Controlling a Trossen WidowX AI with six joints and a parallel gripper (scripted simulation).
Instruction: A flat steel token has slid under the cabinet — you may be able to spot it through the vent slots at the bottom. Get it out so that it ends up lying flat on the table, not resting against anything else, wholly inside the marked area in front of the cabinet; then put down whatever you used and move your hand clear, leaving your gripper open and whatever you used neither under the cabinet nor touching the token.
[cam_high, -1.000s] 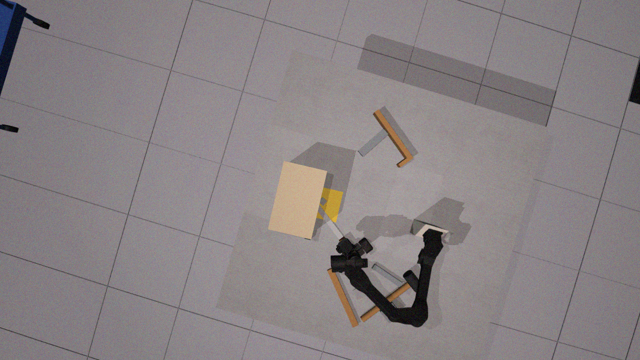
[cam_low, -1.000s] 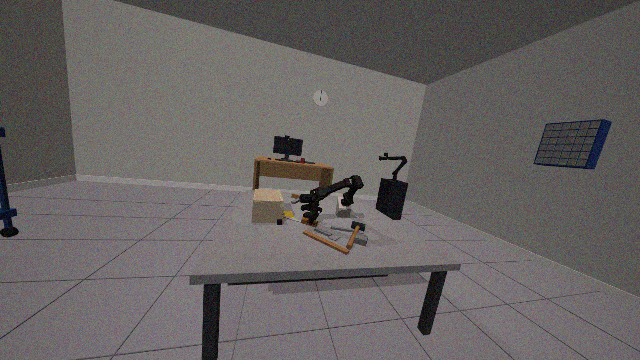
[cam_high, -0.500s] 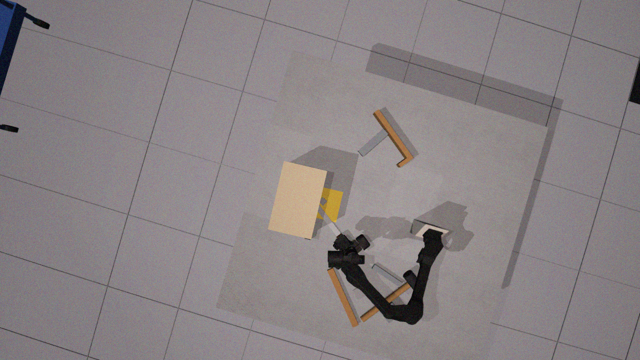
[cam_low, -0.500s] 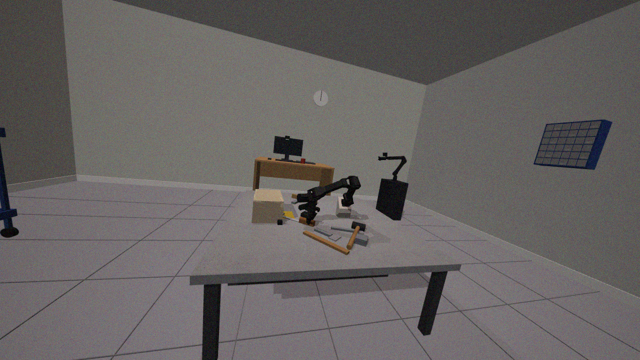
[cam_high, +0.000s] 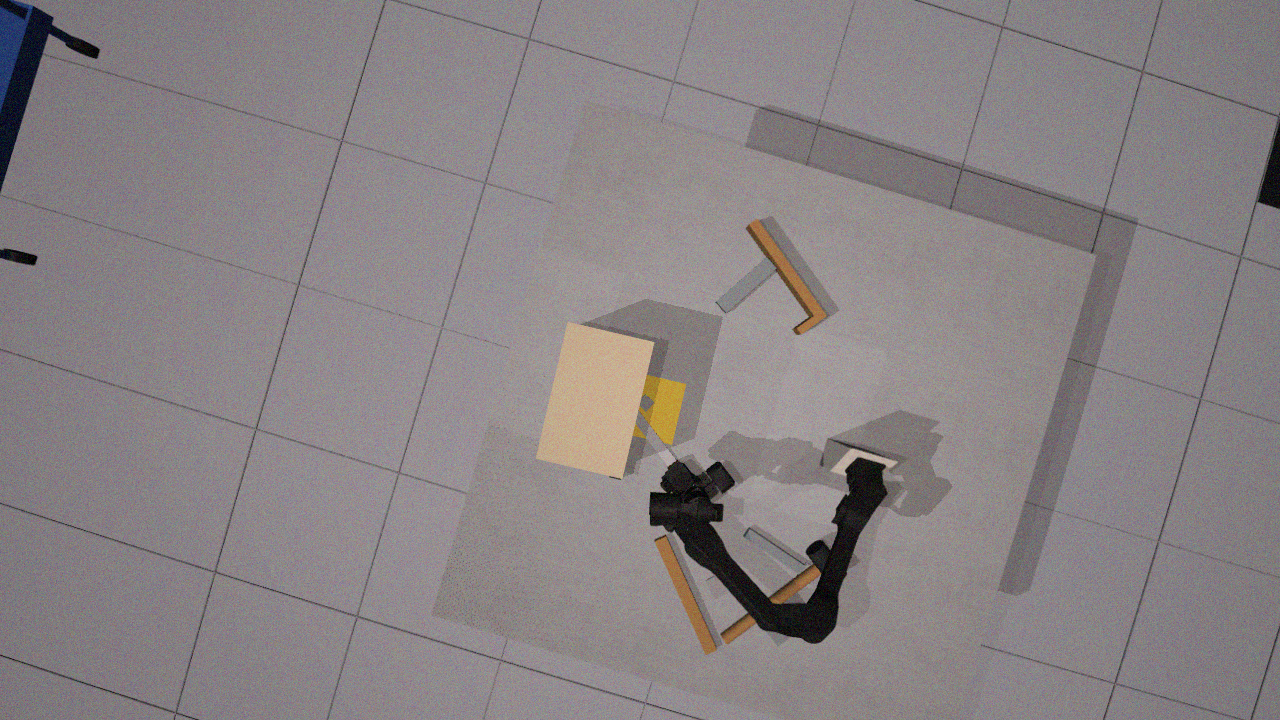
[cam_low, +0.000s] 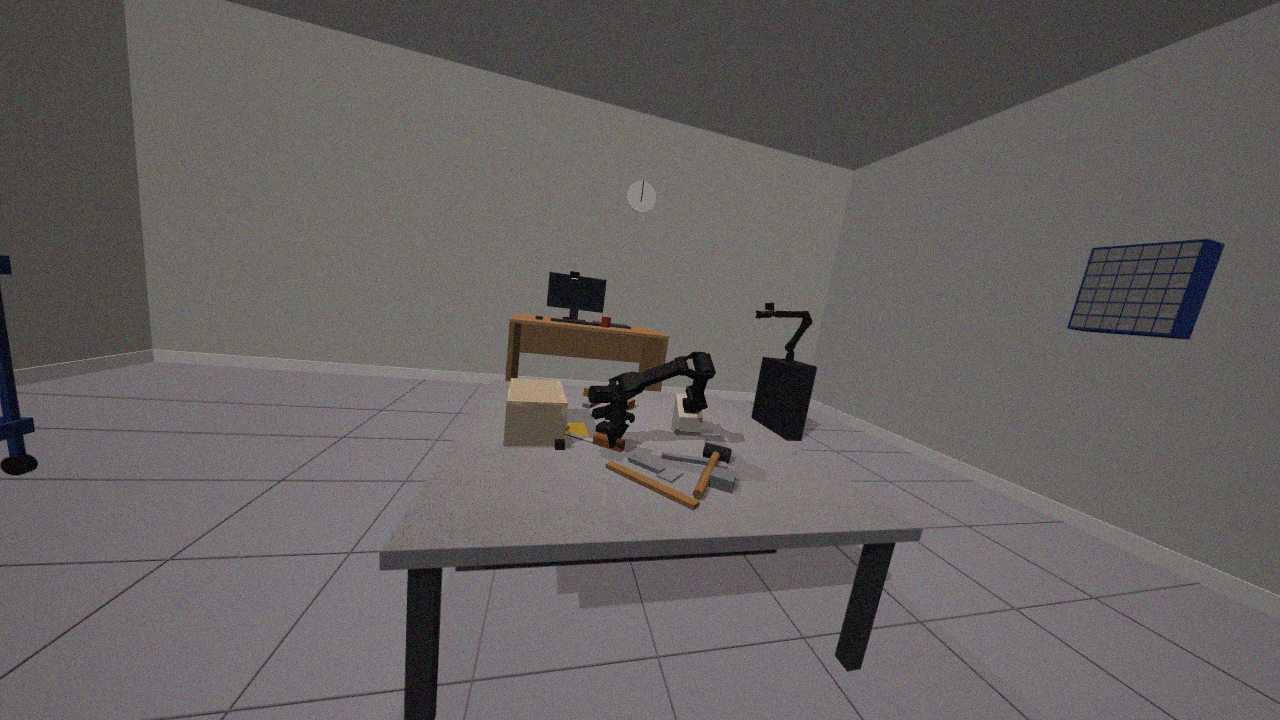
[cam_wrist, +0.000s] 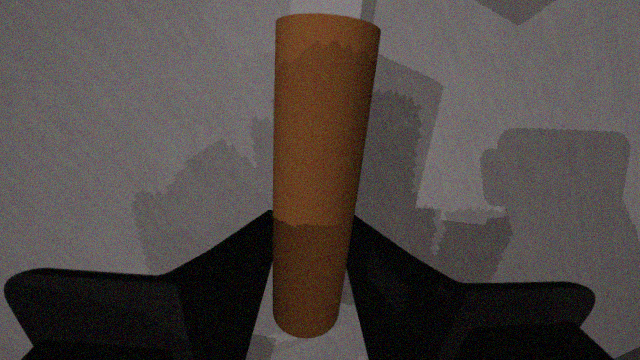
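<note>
The pale cabinet (cam_high: 595, 400) (cam_low: 535, 413) stands at the left. The yellow marked area (cam_high: 668, 411) (cam_low: 577, 429) lies along its front. The grey token (cam_high: 647, 402) shows on the yellow beside the cabinet's front edge; its cabinet-side part may be hidden. My gripper (cam_high: 677, 476) (cam_low: 611, 440) (cam_wrist: 310, 220) is shut on the round orange handle (cam_wrist: 320, 150) of a tool with a long, thin grey blade (cam_high: 662, 442) (cam_low: 580, 436). The blade crosses the yellow area's near corner, its visible end at the cabinet edge, close to the token. Whether they touch is unclear.
A wooden strip (cam_high: 686, 595) (cam_low: 651, 485), a black-headed mallet (cam_low: 716, 452) and a grey bar (cam_high: 776, 546) lie near the arm. A grey block (cam_low: 723, 483) lies by the mallet. A wooden hooked piece (cam_high: 787, 268) with a grey plate (cam_high: 746, 286) lies farther off.
</note>
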